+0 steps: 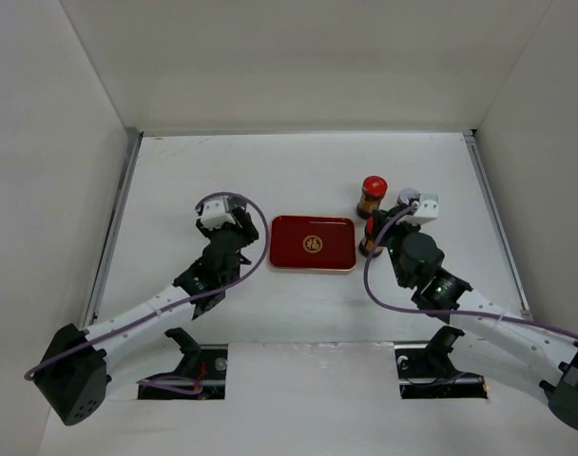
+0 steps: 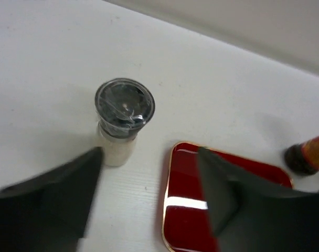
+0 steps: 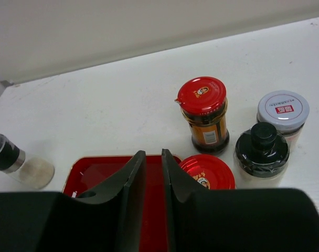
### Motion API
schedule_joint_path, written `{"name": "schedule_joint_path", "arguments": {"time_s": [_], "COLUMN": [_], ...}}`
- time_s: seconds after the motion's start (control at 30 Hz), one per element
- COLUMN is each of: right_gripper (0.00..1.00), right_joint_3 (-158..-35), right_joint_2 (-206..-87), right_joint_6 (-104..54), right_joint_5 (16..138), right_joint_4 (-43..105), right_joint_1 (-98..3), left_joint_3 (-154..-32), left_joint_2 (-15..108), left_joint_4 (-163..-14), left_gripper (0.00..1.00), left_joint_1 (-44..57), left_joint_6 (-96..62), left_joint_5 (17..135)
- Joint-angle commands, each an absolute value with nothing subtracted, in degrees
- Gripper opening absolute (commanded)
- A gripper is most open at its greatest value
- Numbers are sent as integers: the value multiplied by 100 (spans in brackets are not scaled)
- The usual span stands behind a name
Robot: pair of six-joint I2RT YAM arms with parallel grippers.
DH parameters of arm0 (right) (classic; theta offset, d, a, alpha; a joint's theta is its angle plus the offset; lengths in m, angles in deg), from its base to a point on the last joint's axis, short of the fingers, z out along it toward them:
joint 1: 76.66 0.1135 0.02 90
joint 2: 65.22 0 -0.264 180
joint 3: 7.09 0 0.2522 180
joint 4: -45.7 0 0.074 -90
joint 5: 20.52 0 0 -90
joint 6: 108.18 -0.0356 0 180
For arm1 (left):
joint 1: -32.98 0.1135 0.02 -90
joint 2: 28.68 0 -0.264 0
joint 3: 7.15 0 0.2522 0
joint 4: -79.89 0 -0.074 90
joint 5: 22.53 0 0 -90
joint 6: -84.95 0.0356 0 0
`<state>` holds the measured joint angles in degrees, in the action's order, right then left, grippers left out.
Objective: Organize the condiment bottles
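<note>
Top external: bottles wait off the red tray [image 1: 311, 243].
Just right of it stands a red-capped brown bottle [image 1: 373, 195] with a yellowish label. Left wrist: my left claw [image 2: 149, 178] is released, lined up to straddle the whitish shaker [image 2: 123, 118], dark grey top, just left of the tray. Right wrist: my right claw [image 3: 151, 178] is clenched, grasping nothing, above the tray beside the second red cap [image 3: 208, 172].

Left hand [image 2: 149, 157] agape, right hand [image 3: 152, 155] closed

A red tray [image 1: 287, 237] lies mid-frame between the left arm [image 1: 175, 299] and right arm [image 1: 465, 302]; a red-capped bottle [image 1: 372, 196] stands at its upper right.
</note>
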<state>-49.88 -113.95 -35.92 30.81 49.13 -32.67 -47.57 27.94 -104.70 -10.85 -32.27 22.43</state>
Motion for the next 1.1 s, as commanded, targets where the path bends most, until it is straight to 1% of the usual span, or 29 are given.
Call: {"name": "schedule_joint_path", "arguments": {"time_s": [0.0, 0.03, 0.07, 0.1, 0.13, 0.17, 0.2, 0.23, 0.27, 0.3, 0.43, 0.67, 0.9, 0.97, 1.07], "right_gripper": [26, 31, 35, 43, 53, 66, 78, 86, 90, 92, 94, 96, 99, 99, 99], "right_joint_3": [-5046, -5047, -5055, -5073, -5090, -5099, -5091, -5064, -5047, -5038, -5064, -5108, -5161, -5126, -5134], "right_joint_2": [-11461, -11514, -11549, -11593, -11620, -11620, -11620, -11620, -11629, -11655, -11778, -11892, -11989, -11980, -11989], "right_joint_6": [-3620, -3628, -3628, -3602, -3576, -3532, -3541, -3541, -3532, -3514, -3514, -3409, -3347, -3382, -3348], "right_joint_5": [3204, 3204, 3221, 3256, 3292, 3327, 3345, 3353, 3371, 3397, 3468, 3468, 3450, 3467, 3468], "right_joint_4": [5075, 5127, 5128, 5137, 5137, 5145, 5163, 5224, 5294, 5321, 5356, 5427, 5427, 5497, 5471], "right_joint_1": [-3215, -3215, -3215, -3197, -3171, -3144, -3118, -3109, -3109, -3100, -3039, -2881, -2810, -2810, -2810], "left_joint_3": [-4869, -4886, -4921, -4965, -5018, -5088, -5184, -5289, -5369, -5404, -5536, -5932, -6231, -6284, -6301], "left_joint_2": [2547, 2538, 2555, 2616, 2712, 2835, 3002, 3186, 3344, 3477, 3855, 4532, 4971, 5086, 5139], "left_joint_4": [-10489, -10472, -10446, -10402, -10358, -10306, -10270, -10218, -10200, -10243, -10560, -10639, -10710, -10710, -10753], "left_gripper": [50, 43, 44, 50, 58, 68, 73, 77, 80, 83, 87, 87, 77, 71, 61], "left_joint_1": [-776, -653, -556, -460, -389, -310, -188, -73, 6, 68, 191, 376, 447, 464, 438], "left_joint_6": [-3054, -3054, -3063, -3071, -3080, -3080, -3063, -3054, -3054, -3071, -3037, -2861, -2817, -2808, -2808], "left_joint_5": [2203, 2229, 2255, 2256, 2238, 2212, 2264, 2317, 2404, 2501, 2976, 3222, 3179, 3179, 3205]}}
